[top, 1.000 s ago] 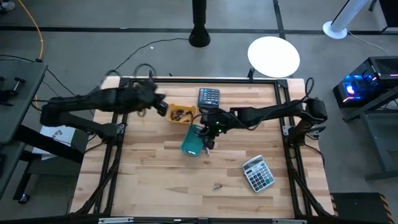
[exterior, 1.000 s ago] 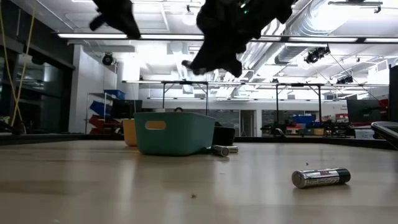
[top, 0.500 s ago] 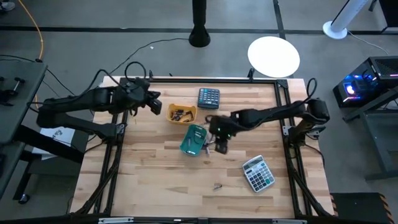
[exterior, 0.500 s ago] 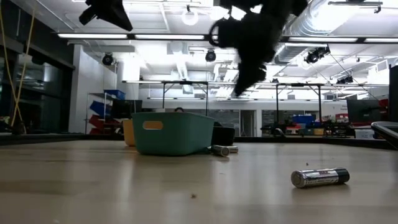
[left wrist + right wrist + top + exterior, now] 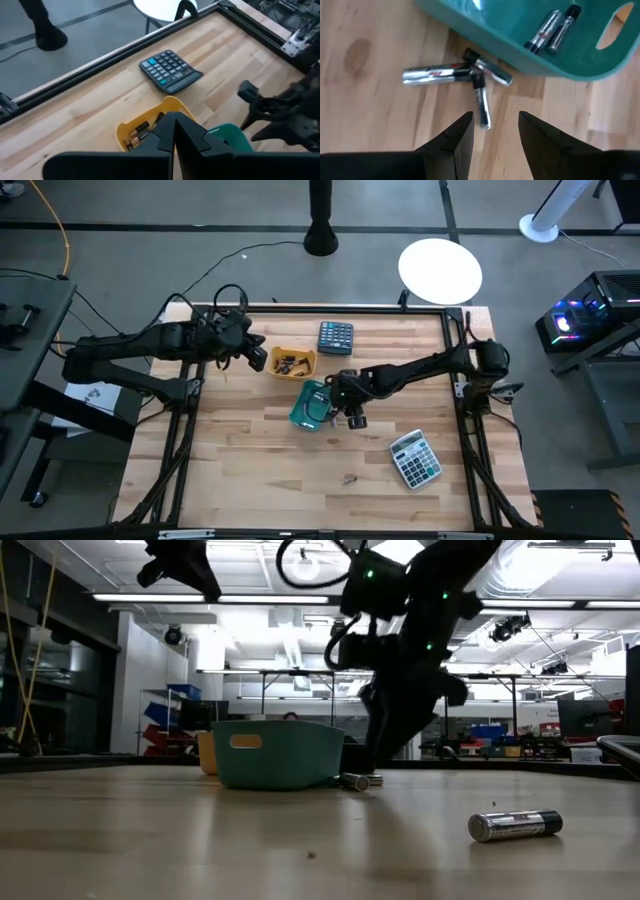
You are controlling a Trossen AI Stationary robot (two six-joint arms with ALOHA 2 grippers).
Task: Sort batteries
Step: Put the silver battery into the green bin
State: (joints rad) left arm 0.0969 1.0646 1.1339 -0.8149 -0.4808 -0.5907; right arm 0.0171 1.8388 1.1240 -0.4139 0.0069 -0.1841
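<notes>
Three silvery batteries (image 5: 481,102) lie on the wood next to the teal bin (image 5: 520,45), which holds two more (image 5: 547,32). My right gripper (image 5: 495,132) is open and hangs low over these loose cells, its fingers on either side of one and touching nothing; the high view shows it (image 5: 345,408) at the teal bin's (image 5: 312,405) right side. The yellow bin (image 5: 137,131) holds several dark batteries. My left gripper (image 5: 172,135) is shut and empty, in the air beside the yellow bin (image 5: 292,364). One battery (image 5: 515,825) lies alone near the table's near edge.
A dark calculator (image 5: 336,337) lies beyond the yellow bin near the far edge, and a grey calculator (image 5: 414,458) sits toward the near right. The lone battery (image 5: 349,478) lies on open wood. A black frame rail (image 5: 100,65) borders the table.
My right gripper has come down from high above the teal bin to just over the loose batteries at the bin's right side, tipping more steeply downward. The batteries and bins have stayed put.
</notes>
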